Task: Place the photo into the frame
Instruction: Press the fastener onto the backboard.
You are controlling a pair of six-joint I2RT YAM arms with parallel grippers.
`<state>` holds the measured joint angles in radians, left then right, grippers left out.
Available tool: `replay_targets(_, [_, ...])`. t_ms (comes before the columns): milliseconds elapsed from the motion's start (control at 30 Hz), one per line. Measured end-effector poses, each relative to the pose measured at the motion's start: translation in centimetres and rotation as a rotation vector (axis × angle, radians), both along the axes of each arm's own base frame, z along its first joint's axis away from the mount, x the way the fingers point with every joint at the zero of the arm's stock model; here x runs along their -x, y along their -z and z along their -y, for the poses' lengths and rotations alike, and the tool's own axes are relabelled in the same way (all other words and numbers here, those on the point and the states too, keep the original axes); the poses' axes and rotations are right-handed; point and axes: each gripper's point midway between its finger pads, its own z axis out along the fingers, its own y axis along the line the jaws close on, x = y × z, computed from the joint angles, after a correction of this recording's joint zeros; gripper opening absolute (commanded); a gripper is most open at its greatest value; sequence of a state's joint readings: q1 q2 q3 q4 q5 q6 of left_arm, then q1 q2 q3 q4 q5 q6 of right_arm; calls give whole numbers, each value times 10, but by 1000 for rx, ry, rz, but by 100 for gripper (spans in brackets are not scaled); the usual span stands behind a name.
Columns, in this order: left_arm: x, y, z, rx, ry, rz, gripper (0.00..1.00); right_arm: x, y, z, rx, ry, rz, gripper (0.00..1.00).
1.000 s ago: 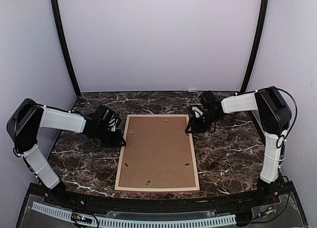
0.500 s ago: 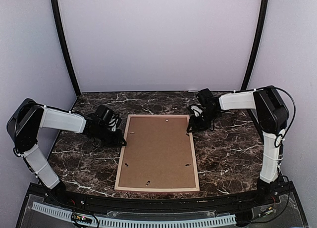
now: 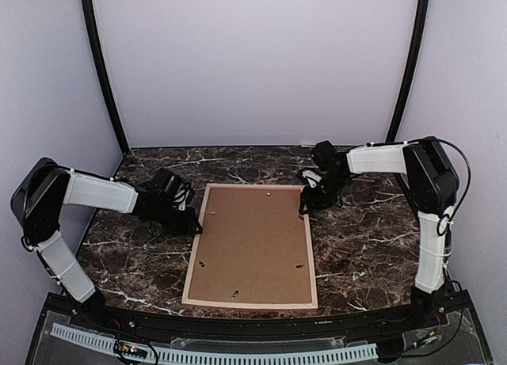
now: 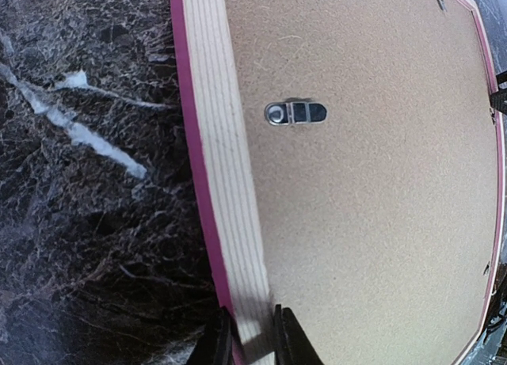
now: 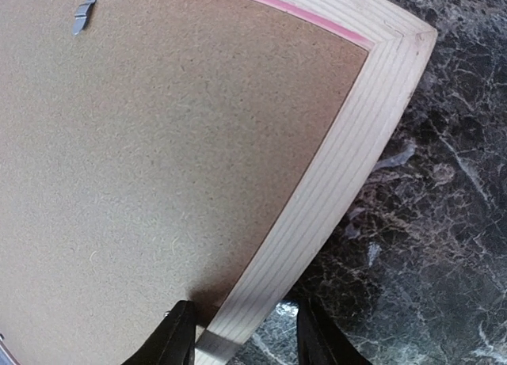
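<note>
The frame (image 3: pixel 311 254) lies face down on the dark marble table, pale wood rails up, with a brown backing board (image 3: pixel 252 242) filling it. My left gripper (image 3: pixel 192 222) is at the left rail near the far corner. In the left wrist view it (image 4: pixel 252 333) is shut on that rail (image 4: pixel 222 167), whose pink edge shows beside it. My right gripper (image 3: pixel 305 205) is at the far right corner. In the right wrist view it (image 5: pixel 244 329) straddles the right rail (image 5: pixel 341 167) with its jaws open, and a gap shows on the outer side. The photo is hidden.
Small metal turn clips (image 4: pixel 295 112) (image 5: pixel 83 10) sit on the backing board. Pale walls and two black posts (image 3: pixel 103 72) close in the back of the marble table (image 3: pixel 364 238). A black rail with a white strip (image 3: pixel 238 353) runs along the near edge.
My right gripper's jaws have widened around the right rail, and that arm has edged a little toward the back. The frame has shifted slightly. The left gripper has kept its hold.
</note>
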<state>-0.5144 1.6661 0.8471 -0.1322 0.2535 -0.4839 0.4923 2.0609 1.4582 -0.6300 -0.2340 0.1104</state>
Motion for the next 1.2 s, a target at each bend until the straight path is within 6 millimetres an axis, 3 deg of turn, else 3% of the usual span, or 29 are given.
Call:
replay_targets(233, [0,0,0,1,1,0,17,5,0,1,11,-5,-18,46])
replay_targets(700, [1,1,0,5,-13,11,0,17,0,3,12,60,-69,47])
replay_targets(1200, [1,0,1,12,-55,43,0,32,0,-3,6,99,-94,47])
